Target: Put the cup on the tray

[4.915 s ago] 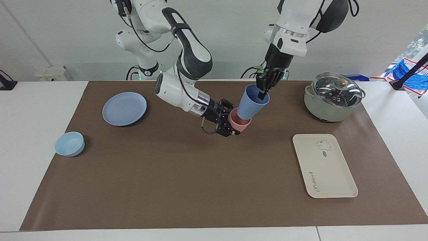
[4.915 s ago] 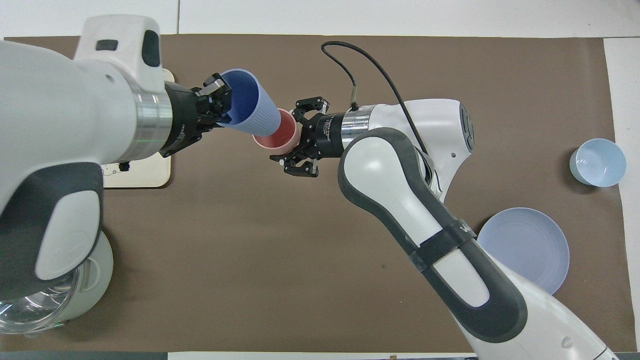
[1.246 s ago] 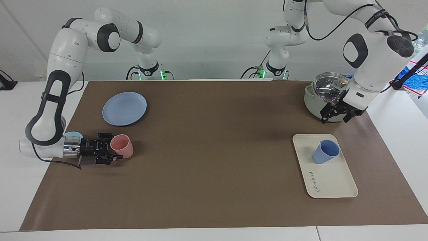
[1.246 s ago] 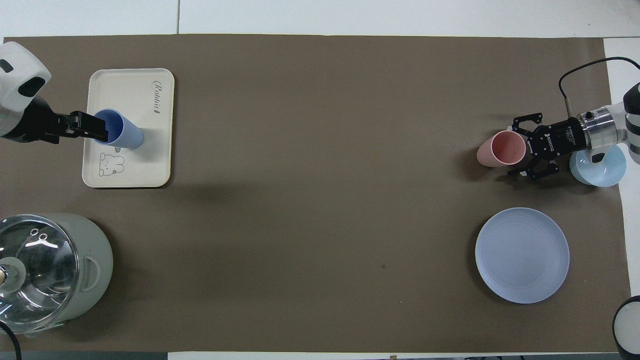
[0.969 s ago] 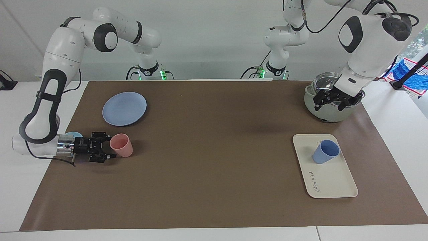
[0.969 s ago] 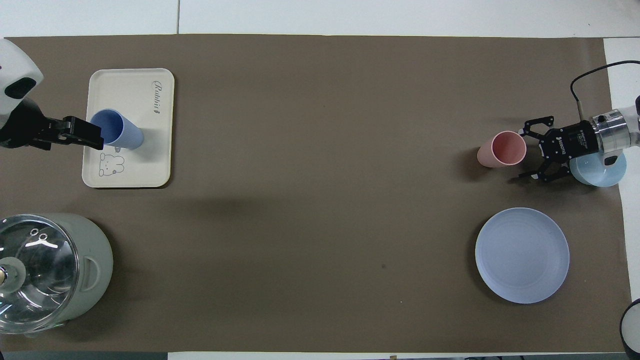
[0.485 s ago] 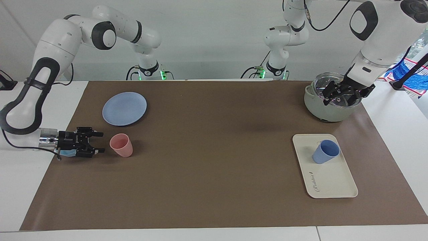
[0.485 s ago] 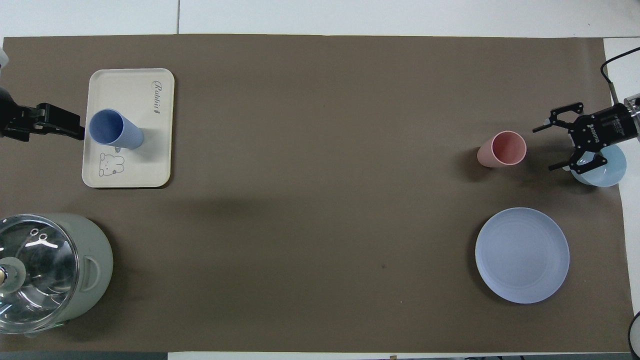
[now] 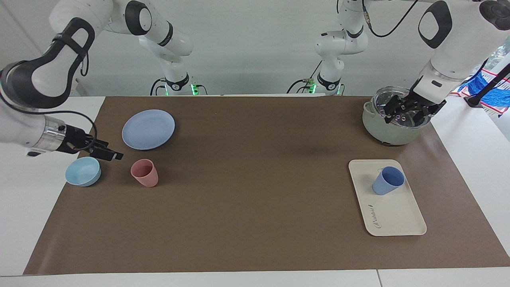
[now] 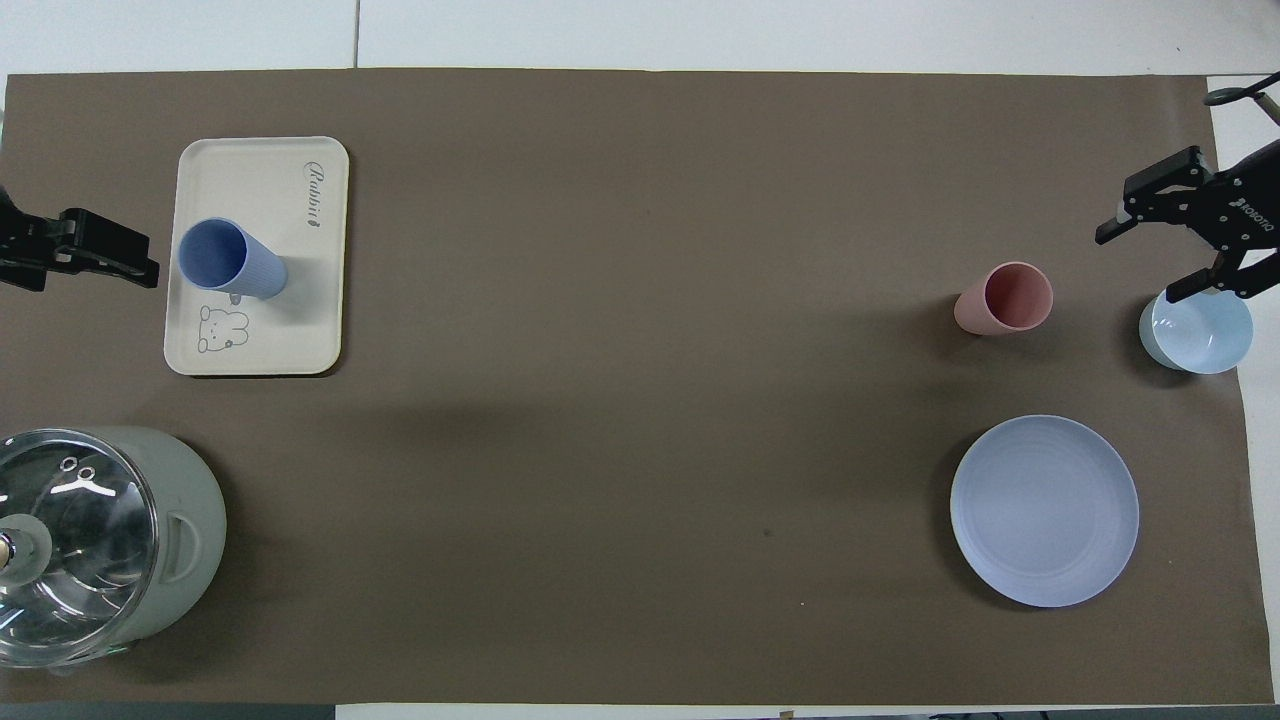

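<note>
One cup (image 9: 388, 180) upright inside tray (image 9: 398, 217) rim (tools clear).

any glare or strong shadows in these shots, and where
Overhead view: bright reflections streak the pot's glass lid; the blue cup and pink cup cast soft shadows on tray and mat. Facing view: the lid glints under the left claw; shadows are faint.

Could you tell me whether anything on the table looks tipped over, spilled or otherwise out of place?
Nothing stands out. The blue cup stands upright on the cream tray, the pink cup upright on the mat, and both hands, left hand and right hand, are empty.
</note>
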